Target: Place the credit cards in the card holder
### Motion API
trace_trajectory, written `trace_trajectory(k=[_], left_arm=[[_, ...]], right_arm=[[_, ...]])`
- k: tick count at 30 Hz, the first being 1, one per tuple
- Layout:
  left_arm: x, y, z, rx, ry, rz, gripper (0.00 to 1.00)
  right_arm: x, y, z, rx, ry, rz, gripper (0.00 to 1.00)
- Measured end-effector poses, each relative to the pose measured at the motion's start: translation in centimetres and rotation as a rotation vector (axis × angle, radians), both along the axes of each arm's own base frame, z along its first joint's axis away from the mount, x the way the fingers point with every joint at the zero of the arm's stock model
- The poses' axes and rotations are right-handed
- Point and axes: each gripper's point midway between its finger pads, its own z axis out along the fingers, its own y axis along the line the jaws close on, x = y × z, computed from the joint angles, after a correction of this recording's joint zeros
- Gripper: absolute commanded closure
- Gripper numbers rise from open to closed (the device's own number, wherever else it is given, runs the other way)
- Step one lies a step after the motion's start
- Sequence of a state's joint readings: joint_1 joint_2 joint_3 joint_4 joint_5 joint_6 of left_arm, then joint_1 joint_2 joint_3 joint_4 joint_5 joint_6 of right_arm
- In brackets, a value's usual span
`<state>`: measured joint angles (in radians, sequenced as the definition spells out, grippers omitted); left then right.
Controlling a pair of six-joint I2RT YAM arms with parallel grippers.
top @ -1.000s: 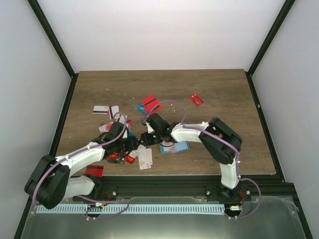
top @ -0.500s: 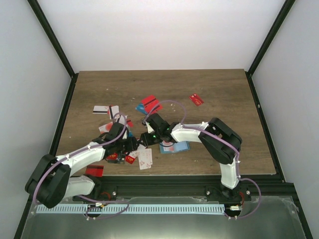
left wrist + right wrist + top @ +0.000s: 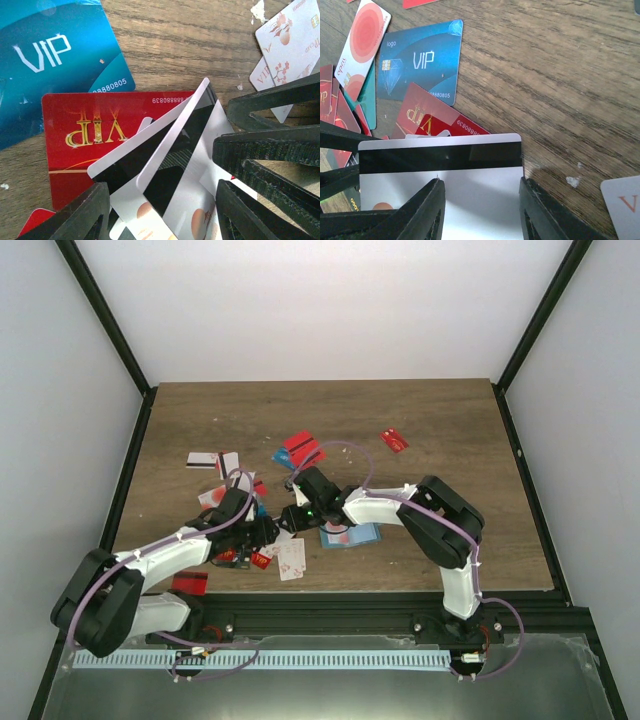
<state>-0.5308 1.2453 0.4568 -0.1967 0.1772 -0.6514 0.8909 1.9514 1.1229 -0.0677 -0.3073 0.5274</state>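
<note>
Two sets of jaws meet tip to tip low over the tabletop (image 3: 440,430), left of centre, near the front edge; credit cards (image 3: 300,448) lie scattered around them.

Right jaws: apart; a white black-striped card (image 3: 440,160) stands face-on across the gap and is wider than it.

Left jaws: apart, with tilted striped cards (image 3: 165,150) rising between them; cannot tell whether they are clamped.

Flat beneath: red VIP card (image 3: 90,135), its corner meeting the blue VIP card (image 3: 55,60).

Card holder (image 3: 365,536): open, light-blue side up, under the right arm (image 3: 400,508), just right of the jaws; a white card with red marks (image 3: 338,530) rests on it.
</note>
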Motion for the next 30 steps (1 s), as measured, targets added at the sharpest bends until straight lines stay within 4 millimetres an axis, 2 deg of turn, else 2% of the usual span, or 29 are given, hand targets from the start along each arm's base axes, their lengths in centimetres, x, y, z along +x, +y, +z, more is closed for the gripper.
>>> trace_trajectory(k=[7,13,17,21,30], left_arm=[[0.22,-0.11,-0.08,-0.011,-0.011,0.005,0.51],[0.51,-0.49,0.11,-0.037,-0.021,0.009,0.48],[0.64,-0.55,0.15,-0.044,-0.024,0.017,0.51],[0.64,-0.37,0.0,-0.04,-0.026,0.026,0.61],[0.93,0.2,0.09,-0.036,-0.041,0.068,0.92]], right_arm=[[0.03,0.01,-0.01,0.001,-0.001,0.0,0.57],[0.25,-0.13,-0.03,0.0,-0.001,-0.006,0.57],[0.26,-0.13,-0.04,0.0,-0.001,-0.005,0.57],[0.26,-0.14,-0.04,0.0,-0.003,-0.003,0.57],[0.38,-0.22,-0.04,-0.001,-0.006,-0.003,0.57]])
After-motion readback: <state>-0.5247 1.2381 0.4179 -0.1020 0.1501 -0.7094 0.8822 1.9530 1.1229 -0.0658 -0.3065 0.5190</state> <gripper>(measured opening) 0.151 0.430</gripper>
